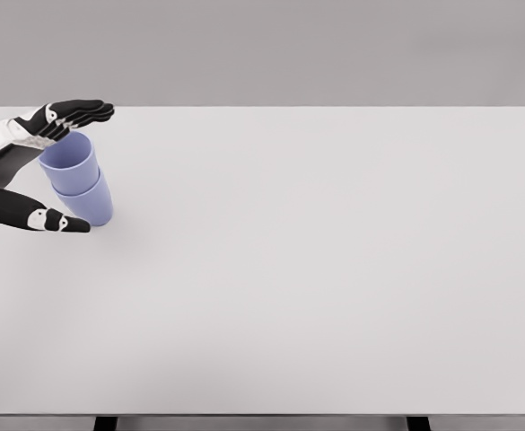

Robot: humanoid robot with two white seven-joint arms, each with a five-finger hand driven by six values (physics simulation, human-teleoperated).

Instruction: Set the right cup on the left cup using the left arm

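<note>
Two pale blue cups stand nested at the table's left: the upper cup (69, 159) sits inside the lower cup (90, 203), leaning slightly left. My left hand (69, 166) comes in from the left edge and brackets the stack. Its fingers (75, 113) stretch out straight behind the upper cup's rim, and the thumb (54, 221) lies in front of the lower cup. The hand is spread open and I see no finger pressing on either cup. The right arm does not show.
The white table (334, 269) spreads to the right, its front edge running along the bottom of the view. A grey wall stands behind its far edge.
</note>
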